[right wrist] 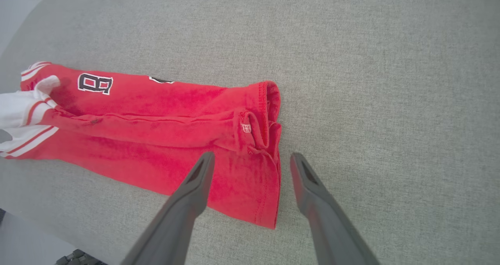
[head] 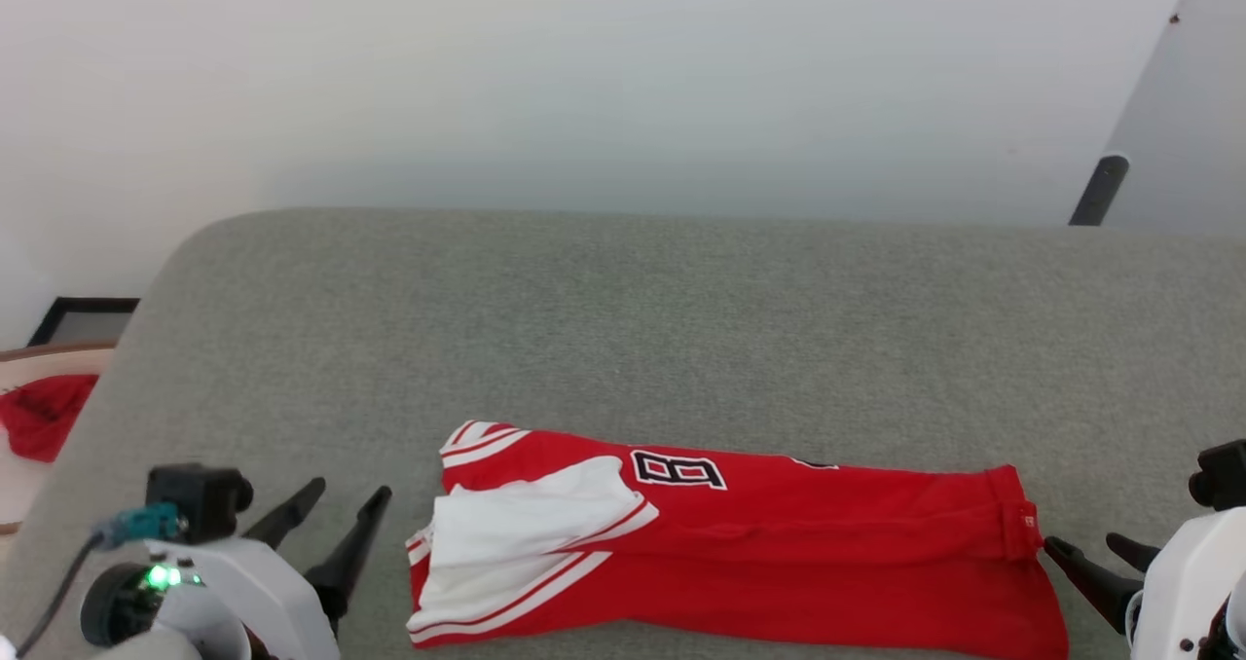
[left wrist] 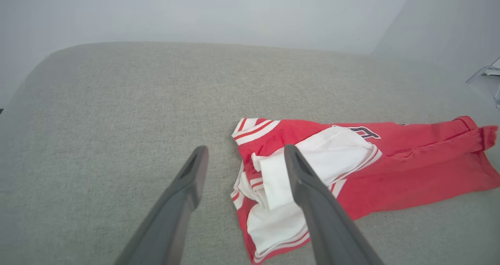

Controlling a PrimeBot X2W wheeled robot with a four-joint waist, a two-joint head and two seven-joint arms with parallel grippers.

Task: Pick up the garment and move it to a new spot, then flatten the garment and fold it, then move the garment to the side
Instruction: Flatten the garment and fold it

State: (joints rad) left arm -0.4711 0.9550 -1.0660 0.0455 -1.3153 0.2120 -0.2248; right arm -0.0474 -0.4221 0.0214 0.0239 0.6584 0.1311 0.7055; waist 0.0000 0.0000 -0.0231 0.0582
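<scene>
L gripper point(head: 350, 490) fingers spread wide, empty, just left of jersey point(head: 779, 543) striped-trim end. R gripper point(head: 1082, 541) also wide, empty, tips at hem end. Jersey folded lengthwise, lying near front edge of grey upholstered surface point(head: 681, 329), btw both grippers.

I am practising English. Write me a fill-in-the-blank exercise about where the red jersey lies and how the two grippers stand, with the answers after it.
1. The garment lies folded lengthwise on a padded surface whose colour is ___.
2. The left gripper and the right gripper hold nothing; both are ___.
3. The garment's white panel is at the end nearer the ___ gripper.

Missing words: grey; open; left.
</scene>
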